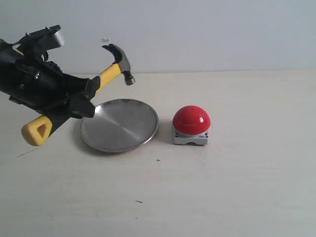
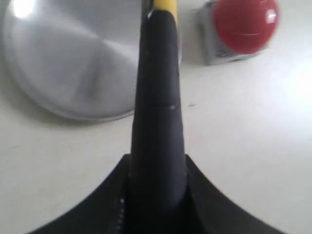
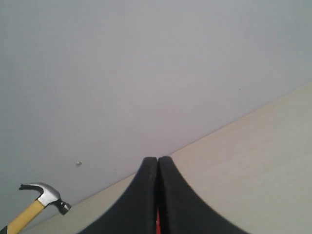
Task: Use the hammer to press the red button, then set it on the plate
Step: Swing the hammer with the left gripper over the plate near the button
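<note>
Exterior view: left gripper (image 1: 88, 98) clamps the hammer (image 1: 111, 73) mid-handle, head tilted up over the plate (image 1: 123, 129); red button (image 1: 191, 119) sits just right of it. Left wrist view: black grip fills the jaws. Only the right wrist view shows the right gripper (image 3: 158, 168): jaws pressed together, empty.

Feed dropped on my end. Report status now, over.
Left gripper shut on hammer, head raised over plate. Right gripper shut, empty. Nothing between hammer and red button.

We see a brushed metal plate (image 1: 121, 131), a glossy red button (image 1: 191, 119) beside it, a steel-headed hammer (image 1: 109, 73), and a matt table (image 1: 237, 187).
</note>
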Controlling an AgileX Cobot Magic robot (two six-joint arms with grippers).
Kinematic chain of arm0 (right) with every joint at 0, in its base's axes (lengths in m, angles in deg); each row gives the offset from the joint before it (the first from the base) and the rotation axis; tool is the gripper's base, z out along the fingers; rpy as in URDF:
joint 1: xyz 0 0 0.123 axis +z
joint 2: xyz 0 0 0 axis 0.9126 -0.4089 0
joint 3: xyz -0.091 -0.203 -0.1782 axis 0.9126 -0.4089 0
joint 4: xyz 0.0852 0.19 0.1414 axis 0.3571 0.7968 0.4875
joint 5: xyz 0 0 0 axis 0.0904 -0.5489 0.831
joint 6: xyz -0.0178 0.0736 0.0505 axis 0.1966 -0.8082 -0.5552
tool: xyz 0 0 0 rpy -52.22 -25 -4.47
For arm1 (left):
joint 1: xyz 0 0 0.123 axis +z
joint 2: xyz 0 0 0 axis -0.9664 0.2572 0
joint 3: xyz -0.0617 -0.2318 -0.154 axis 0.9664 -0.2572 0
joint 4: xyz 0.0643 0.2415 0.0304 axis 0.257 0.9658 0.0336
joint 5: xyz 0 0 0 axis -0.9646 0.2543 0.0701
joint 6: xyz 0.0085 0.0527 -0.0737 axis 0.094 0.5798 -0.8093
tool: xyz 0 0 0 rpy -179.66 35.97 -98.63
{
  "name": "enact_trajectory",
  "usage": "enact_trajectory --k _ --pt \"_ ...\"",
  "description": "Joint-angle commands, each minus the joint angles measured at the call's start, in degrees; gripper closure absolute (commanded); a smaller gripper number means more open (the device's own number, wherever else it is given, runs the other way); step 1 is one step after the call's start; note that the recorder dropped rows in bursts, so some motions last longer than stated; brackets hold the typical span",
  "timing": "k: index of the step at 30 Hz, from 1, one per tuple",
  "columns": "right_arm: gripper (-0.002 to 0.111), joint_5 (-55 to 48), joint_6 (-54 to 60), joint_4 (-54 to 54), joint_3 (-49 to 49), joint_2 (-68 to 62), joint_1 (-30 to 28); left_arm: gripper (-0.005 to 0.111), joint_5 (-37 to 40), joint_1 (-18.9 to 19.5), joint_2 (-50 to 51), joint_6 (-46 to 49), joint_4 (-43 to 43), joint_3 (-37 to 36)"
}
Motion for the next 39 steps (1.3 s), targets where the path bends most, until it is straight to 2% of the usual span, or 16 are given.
enact_trajectory --k 1,7,8,14,22,27,30,39 --pt "0.108 0.13 0.12 -0.14 -0.27 -0.23 -0.02 0.107 -5.79 3.31 0.09 25.88 -34.57 -1.12" --pt "0.108 0.13 0.12 -0.14 -0.27 -0.23 -0.02 0.107 -11.42 3.54 2.76 51.63 -70.62 -8.89" --pt "0.108 0.13 0.12 -0.14 -0.27 -0.23 -0.02 0.107 -11.27 3.54 3.43 54.90 -70.94 -9.64" --pt "0.108 0.13 0.12 -0.14 -0.27 -0.23 -0.02 0.107 -10.31 3.44 9.43 54.68 -70.94 -9.87" --pt "0.108 0.13 0.12 -0.14 -0.27 -0.23 -0.02 0.107 -13.36 3.44 14.77 54.30 -70.94 -8.14" --pt "0.108 0.13 0.12 -0.14 -0.27 -0.23 -0.02 0.107 -6.33 3.44 14.89 53.59 -70.94 -7.16" --pt "0.108 0.13 0.12 -0.14 -0.27 -0.23 -0.02 0.107 -8.26 3.24 16.98 49.40 -70.94 -6.21" --pt "0.108 0.13 0.12 -0.14 -0.27 -0.23 -0.02 0.107 -11.15 3.24 22.50 46.94 -70.94 -1.43"
